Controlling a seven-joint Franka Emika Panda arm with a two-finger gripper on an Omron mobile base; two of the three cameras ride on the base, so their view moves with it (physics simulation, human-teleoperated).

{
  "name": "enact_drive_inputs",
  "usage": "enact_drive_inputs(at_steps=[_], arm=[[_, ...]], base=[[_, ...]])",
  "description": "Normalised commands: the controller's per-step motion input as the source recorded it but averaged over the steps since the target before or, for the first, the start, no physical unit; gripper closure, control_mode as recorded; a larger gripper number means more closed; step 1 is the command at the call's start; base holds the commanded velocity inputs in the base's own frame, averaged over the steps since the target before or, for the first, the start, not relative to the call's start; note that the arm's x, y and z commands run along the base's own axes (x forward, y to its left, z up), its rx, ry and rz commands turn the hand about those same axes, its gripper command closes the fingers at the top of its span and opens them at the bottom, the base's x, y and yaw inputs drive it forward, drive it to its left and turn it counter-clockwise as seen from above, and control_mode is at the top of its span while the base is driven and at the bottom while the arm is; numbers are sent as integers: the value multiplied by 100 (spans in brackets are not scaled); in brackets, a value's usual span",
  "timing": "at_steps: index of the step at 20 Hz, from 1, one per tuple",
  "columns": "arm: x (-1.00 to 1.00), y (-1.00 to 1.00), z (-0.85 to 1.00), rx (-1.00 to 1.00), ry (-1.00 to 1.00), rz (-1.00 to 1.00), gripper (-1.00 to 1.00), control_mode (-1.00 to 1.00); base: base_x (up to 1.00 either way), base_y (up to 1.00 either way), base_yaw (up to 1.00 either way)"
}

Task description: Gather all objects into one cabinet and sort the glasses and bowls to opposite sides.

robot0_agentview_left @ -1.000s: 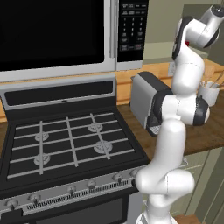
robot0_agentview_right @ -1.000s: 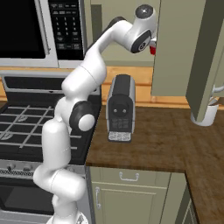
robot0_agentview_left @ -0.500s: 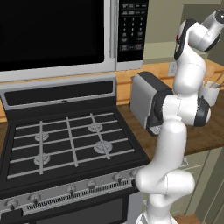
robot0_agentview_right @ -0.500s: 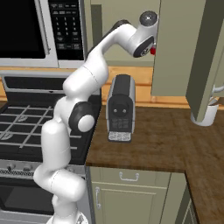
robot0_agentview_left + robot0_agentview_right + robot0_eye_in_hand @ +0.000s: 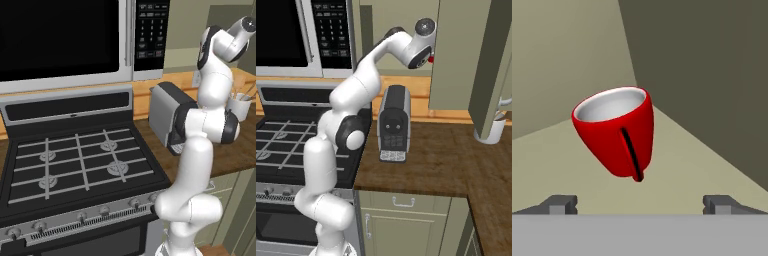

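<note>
The red cup (image 5: 617, 130) stands tilted inside the olive-beige cabinet (image 5: 458, 50), its white inside facing up and its thin handle turned toward me. My gripper (image 5: 640, 202) is open just below it, fingertips (image 5: 562, 203) far apart, nothing between them. I cannot tell whether the cup rests on the shelf floor or hangs clear of it. A sliver of the red cup (image 5: 430, 59) shows at the cabinet's edge beside my raised hand. The blue bowls and the brown bowl are out of view.
The cabinet door (image 5: 491, 70) hangs open at right, its grey bar handle (image 5: 504, 102) above a white crock (image 5: 490, 132). A silver coffee machine (image 5: 394, 122) stands on the wooden counter (image 5: 446, 160). Stove (image 5: 80, 160) and microwave (image 5: 65, 40) are to the left.
My hand has sunk slightly at the cabinet opening. The red cup stays at the cabinet's edge beside it.
</note>
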Motion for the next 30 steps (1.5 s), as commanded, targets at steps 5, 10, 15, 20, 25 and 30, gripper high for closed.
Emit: enact_drive_inputs(at_steps=[5,10,15,20,25,30], arm=[[26,-17,0,5,0,0,-100,-100],[47,-39,0,10,0,0,-100,-100],[44,-32,13,17,0,0,-100,-100],[26,-12,24,15,2,0,-100,-100],[0,0,0,0,0,0,-100,-100],[0,0,-2,3,0,0,-100,-100]], base=[[0,0,0],[0,0,0],[0,0,0],[0,0,0],[0,0,0],[0,0,0]])
